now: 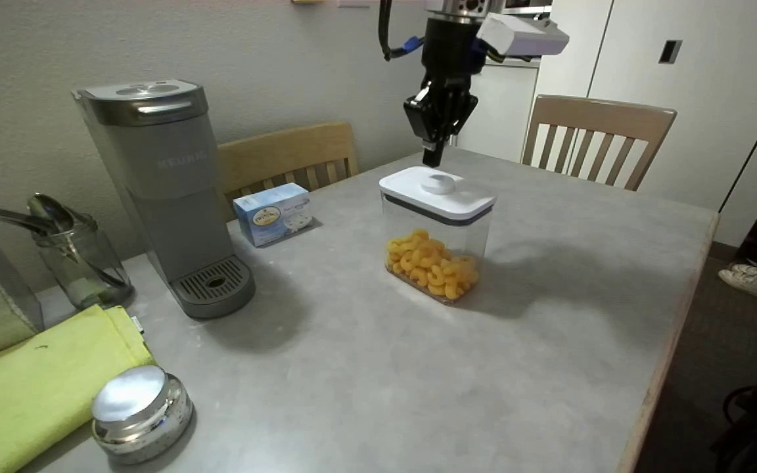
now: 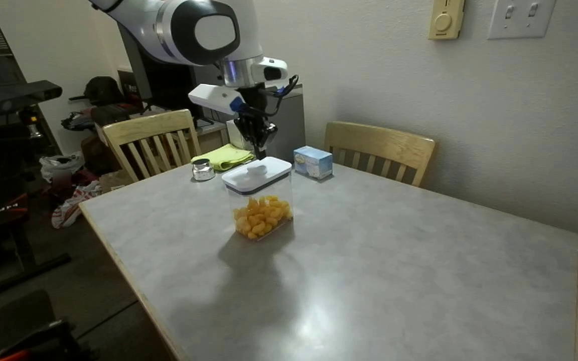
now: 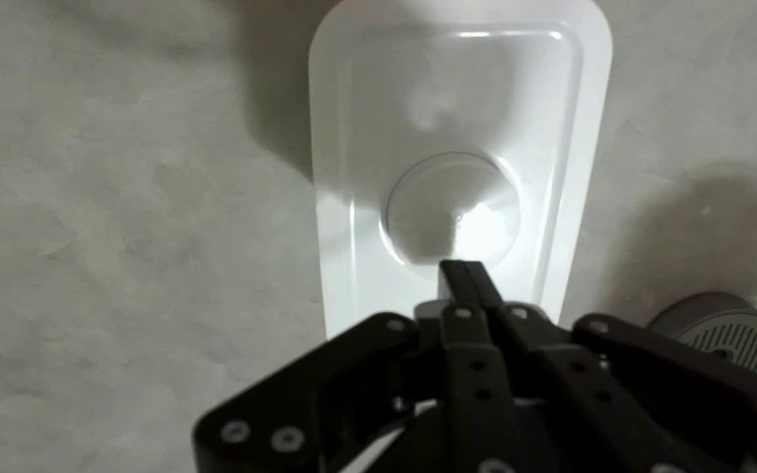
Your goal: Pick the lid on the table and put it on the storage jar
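One white lid (image 1: 439,198) sat on clear jar (image 1: 414,222), looked level; seal not confirmed. Gripper (image 3: 464,265) hung near lid's round button (image 3: 454,207), contact unclear; jaws together, no gap, nothing held. Judged risks: off-centre push stood to tilt lid or tip jar; sideways drift while low, to drag lid loose.

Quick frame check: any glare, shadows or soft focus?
Wrist view: white glare patch on the lid, part of it also shaded; the gripper looks slightly soft. In an exterior view: bright hotspot on the table, near the picture's bottom edge. Both exterior views: soft-edged shadows on the table beside the storage jar.
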You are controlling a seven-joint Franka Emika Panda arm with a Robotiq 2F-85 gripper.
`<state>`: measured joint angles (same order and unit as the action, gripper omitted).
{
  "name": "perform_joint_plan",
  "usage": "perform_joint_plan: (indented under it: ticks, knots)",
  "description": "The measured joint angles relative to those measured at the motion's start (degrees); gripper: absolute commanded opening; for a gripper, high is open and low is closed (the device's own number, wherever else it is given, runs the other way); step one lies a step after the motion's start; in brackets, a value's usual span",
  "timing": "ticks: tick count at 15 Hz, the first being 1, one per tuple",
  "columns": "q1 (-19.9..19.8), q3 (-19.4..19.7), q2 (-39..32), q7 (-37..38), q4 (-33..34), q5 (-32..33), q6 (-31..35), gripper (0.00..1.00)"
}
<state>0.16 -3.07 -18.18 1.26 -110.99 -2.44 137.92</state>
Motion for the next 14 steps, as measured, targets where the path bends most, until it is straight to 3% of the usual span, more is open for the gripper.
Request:
perform_joint_plan:
  ticks: [6,14]
  knots:
    - [0.28,0.27,0.01,4.6,0.18,0.15,-2.02,0.0]
    - [0.29,0.27,-1.02,4.8,-0.05,-3.36,-2.1,0.0]
